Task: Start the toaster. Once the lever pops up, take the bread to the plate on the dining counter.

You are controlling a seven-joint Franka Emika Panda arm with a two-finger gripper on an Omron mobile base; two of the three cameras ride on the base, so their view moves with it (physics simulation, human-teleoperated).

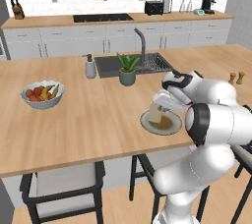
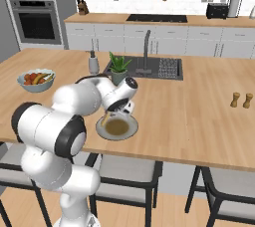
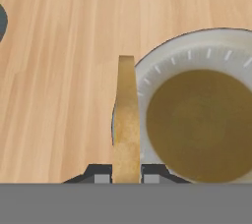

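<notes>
Over the plate's rim: my gripper hangs above the dining counter, its two dark fingers pressed against the flat faces of the bread.
Grip: I see the jaws pinching the slice edge-on, one finger on each side, in the hand view.
Bread: pale tan slice, held upright below the hand; in the left base view it hangs at, just over the far-left rim of the plate.
Bread contact: I cannot tell whether its lower edge touches the plate or hovers above it.
Plate: round grey-beige dish with a brownish centre, directly beneath and to one side of my fingers; seen from the bases at and.
Toaster: black box on the far wall-side counter, well away from my hand, beside a tall silvery kettle.
Ahead of the hand: potted green plant and the dark sink with its tap.
Beside the sink: a grey soap dispenser.
Far from the hand along the counter: white fruit bowl.
Opposite side: two small brown shakers standing together, well apart from the plate.
Arm: I see the white arm bent over the counter edge, with dark stools tucked below.
</notes>
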